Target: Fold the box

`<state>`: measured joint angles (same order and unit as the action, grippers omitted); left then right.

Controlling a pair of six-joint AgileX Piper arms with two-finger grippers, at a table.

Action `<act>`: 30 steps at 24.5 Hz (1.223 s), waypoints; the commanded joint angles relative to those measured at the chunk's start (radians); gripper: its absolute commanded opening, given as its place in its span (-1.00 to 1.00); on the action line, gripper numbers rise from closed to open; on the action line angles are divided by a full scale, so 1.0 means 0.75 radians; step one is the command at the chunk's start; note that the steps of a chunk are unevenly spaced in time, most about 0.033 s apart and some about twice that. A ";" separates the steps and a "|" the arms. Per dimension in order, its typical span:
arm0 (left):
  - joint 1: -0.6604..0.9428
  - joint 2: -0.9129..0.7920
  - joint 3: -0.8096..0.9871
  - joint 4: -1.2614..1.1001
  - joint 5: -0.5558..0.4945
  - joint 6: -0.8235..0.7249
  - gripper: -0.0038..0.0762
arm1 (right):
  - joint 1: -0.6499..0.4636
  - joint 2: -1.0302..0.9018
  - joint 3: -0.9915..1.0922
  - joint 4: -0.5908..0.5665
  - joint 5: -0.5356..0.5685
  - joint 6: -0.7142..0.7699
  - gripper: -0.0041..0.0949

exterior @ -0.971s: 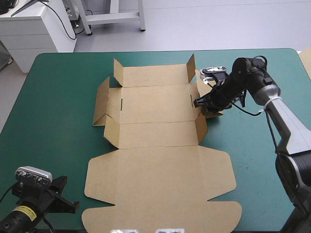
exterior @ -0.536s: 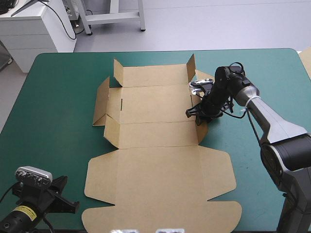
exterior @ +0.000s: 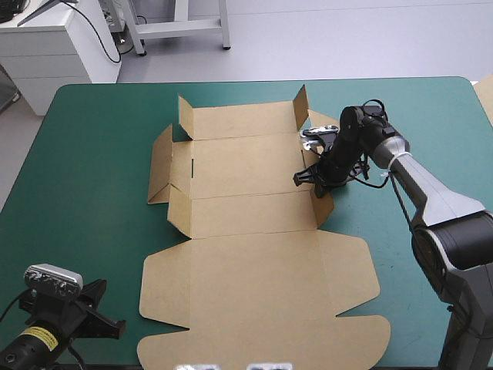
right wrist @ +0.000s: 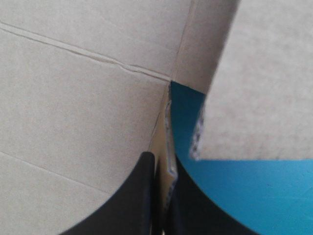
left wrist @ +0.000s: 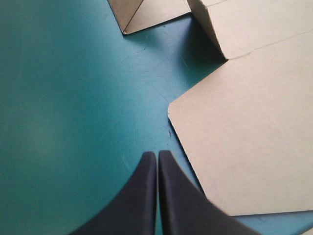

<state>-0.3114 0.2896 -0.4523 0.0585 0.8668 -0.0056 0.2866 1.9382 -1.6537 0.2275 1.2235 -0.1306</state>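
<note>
the box [exterior: 254,231] lies on the teal-green cover [exterior: 92,154] about the middle of the table, a cut sheet of brown board only partly formed. its lid [exterior: 258,297] lies flat toward the near edge, rounded corners on the cover. the far half shows raised work: the left side wall [exterior: 160,163] stands tilted outward, two small corner flaps stand upright at the far panel, and the right side wall [exterior: 322,202] is lifted off the cover. the right gripper [exterior: 312,179] is at that right wall, black fingers all but together. in the right wrist view a thin board edge stands between them; the view is blurred there, but the board appears pinched rather than merely touched. the left gripper [left wrist: 157,154] sits low over bare cover at the table's near left corner, its fingers pressed together in a point with nothing between them. it lies near the lid's left corner flap but apart from it.
</note>
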 commanded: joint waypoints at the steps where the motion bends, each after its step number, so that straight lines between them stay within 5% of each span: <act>1: 0.001 0.018 -0.032 -0.002 -0.086 -0.006 -0.92 | 0.000 -0.069 -0.046 -0.009 0.027 -0.092 -0.94; 11: 0.001 0.018 -0.032 -0.002 -0.086 -0.006 -0.92 | 0.016 -0.069 -0.190 -0.085 -0.020 -0.770 -0.94; 30: 0.001 0.018 -0.032 -0.006 -0.086 -0.006 -0.92 | 0.401 0.093 -0.454 -0.074 -0.127 -1.116 -0.95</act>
<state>-0.3114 0.2896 -0.4516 0.0585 0.8668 -0.0056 0.5578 2.0676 -1.9547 0.1591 1.1465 -0.9207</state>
